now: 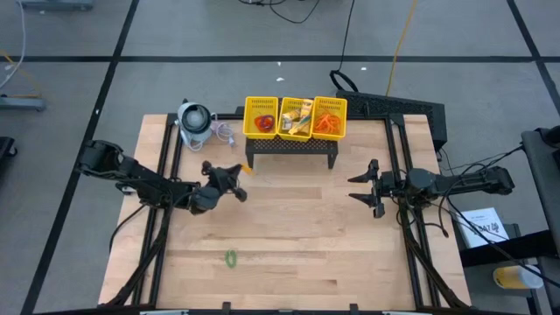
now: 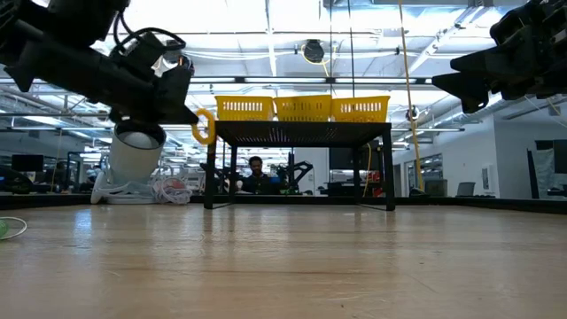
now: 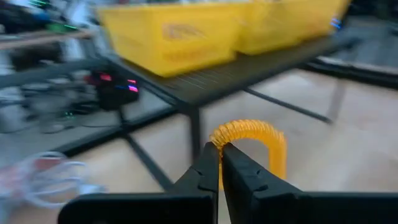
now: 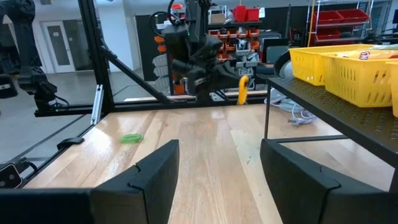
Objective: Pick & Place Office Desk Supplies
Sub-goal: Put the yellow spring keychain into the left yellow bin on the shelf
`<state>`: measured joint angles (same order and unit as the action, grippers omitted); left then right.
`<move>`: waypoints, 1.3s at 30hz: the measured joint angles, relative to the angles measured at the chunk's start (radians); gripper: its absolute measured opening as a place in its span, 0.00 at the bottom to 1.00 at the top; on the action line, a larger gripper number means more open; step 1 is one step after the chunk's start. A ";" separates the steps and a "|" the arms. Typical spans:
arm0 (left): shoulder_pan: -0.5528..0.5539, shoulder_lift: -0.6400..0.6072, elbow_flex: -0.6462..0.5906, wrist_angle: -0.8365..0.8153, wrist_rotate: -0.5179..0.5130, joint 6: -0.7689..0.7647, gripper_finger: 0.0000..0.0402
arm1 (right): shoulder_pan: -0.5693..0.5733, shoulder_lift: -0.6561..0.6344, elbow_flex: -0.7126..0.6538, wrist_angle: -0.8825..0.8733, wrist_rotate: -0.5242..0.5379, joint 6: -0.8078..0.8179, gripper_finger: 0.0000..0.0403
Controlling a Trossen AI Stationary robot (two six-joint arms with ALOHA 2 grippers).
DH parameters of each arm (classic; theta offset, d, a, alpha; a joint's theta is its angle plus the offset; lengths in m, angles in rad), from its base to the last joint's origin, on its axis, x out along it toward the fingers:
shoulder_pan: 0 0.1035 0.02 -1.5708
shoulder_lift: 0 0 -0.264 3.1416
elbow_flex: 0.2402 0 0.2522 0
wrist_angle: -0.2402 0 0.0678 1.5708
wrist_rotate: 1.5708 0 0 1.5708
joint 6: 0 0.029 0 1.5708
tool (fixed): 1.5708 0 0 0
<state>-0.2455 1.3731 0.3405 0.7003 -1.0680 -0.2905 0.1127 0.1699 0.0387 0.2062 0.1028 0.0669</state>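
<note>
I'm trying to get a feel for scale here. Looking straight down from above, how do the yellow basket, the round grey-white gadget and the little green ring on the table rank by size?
1. Yellow basket, clearly largest.
2. Round grey-white gadget, middle.
3. Green ring, smallest by far.

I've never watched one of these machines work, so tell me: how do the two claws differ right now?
The left gripper is pinched shut on an orange ring, held up in the air beside the black stand; the right gripper stands half open and holds nothing. The left gripper sits close to the yellow basket, while the right gripper waits farther out on the other side of the table. Both are dark, two-fingered, and hang above the wooden table.
</note>
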 joint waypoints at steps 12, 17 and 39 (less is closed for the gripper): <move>0.039 0.000 0.139 0.011 -0.255 0.275 0.02 | 0.000 0.000 0.000 0.000 0.000 0.000 0.53; 0.102 0.000 0.261 0.001 -0.153 0.486 0.01 | 0.000 0.000 0.000 0.000 0.000 0.000 0.53; 0.433 0.000 0.741 -0.837 0.176 0.382 0.03 | 0.000 0.000 0.000 0.000 0.000 0.000 0.53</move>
<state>0.1875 1.3731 1.0819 -0.1365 -0.8920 0.0911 0.1127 0.1699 0.0385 0.2058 0.1027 0.0669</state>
